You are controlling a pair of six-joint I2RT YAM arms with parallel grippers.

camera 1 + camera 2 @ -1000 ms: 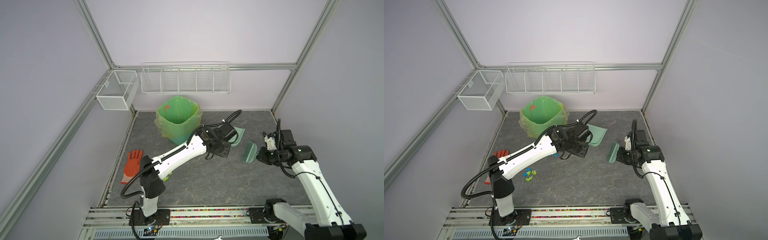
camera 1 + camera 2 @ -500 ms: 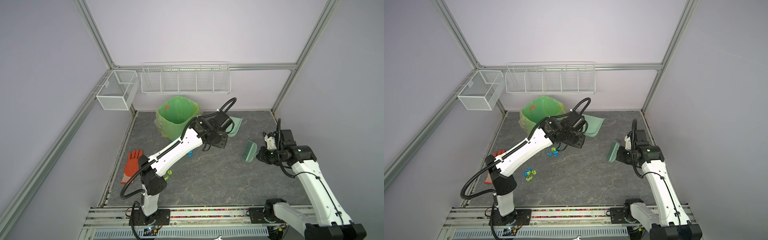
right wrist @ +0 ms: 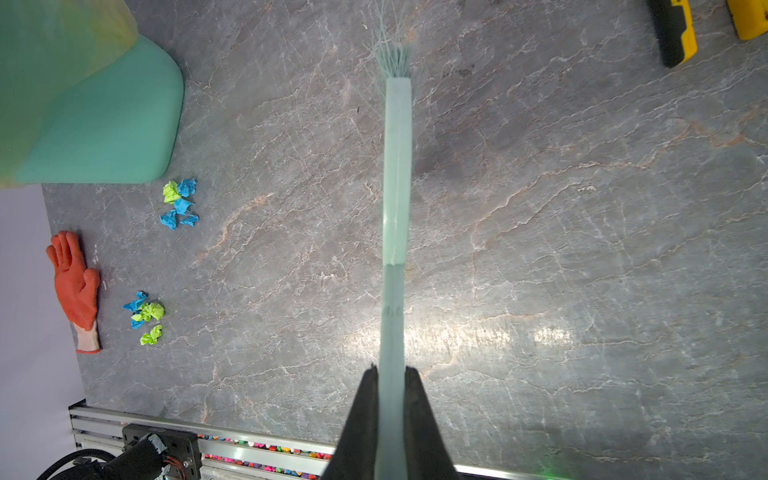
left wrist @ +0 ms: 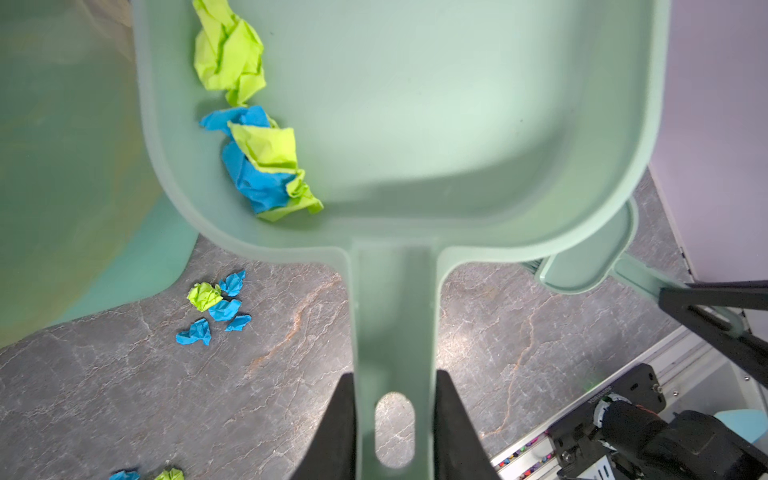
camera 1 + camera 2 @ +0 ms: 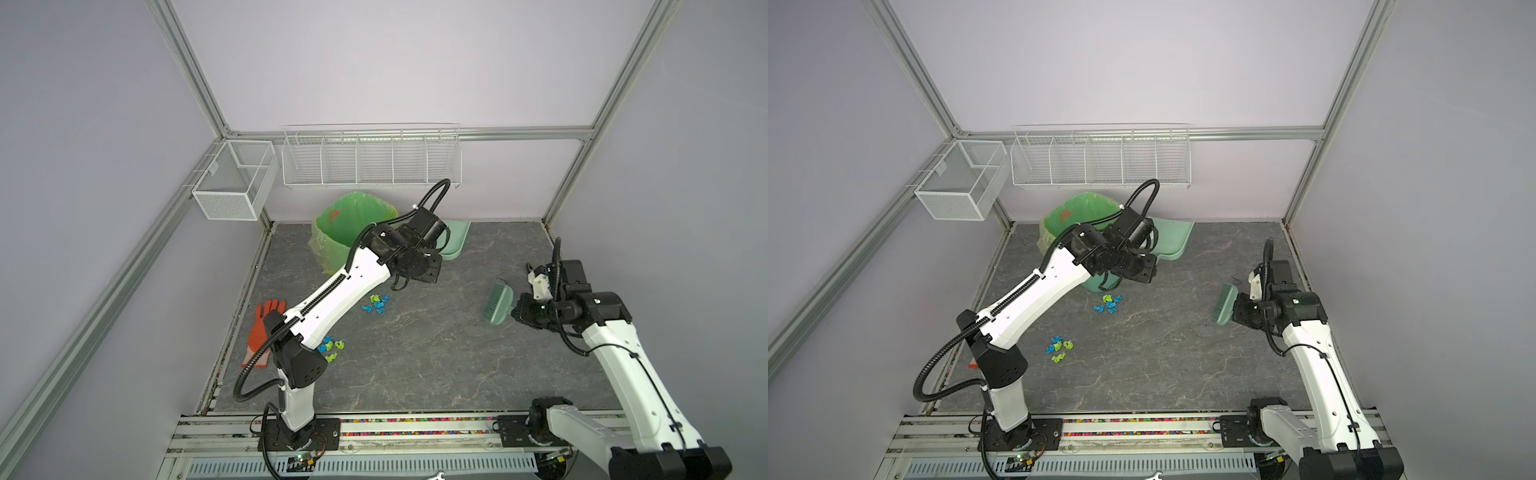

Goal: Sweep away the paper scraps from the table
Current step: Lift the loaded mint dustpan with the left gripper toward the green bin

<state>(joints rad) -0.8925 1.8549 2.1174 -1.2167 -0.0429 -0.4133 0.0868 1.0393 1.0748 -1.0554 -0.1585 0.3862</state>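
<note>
My left gripper (image 4: 395,376) is shut on the handle of a mint-green dustpan (image 4: 415,124), which hangs above the table (image 5: 436,353) beside the green bin (image 5: 349,224). Several blue and lime paper scraps (image 4: 257,158) lie in the pan against one side wall. More paper scraps sit on the table in two clusters, one near the bin (image 5: 376,303) (image 5: 1109,304) and one nearer the front left (image 5: 331,346) (image 5: 1059,348). At the right, my right gripper (image 3: 391,370) is shut on the handle of a green brush (image 5: 496,301), held clear of the scraps.
An orange-red glove (image 5: 264,332) lies by the left rail. Two white wire baskets (image 5: 372,156) (image 5: 235,178) hang on the frame, one at the back above the bin and one at the left. Two yellow and black objects (image 3: 673,29) lie near the table's right side. Metal rails (image 5: 415,428) run along the front edge.
The left arm has carried the dustpan up and back towards the bin, uncovering the scrap cluster that the arm was hiding. The right arm and brush have stayed put.
</note>
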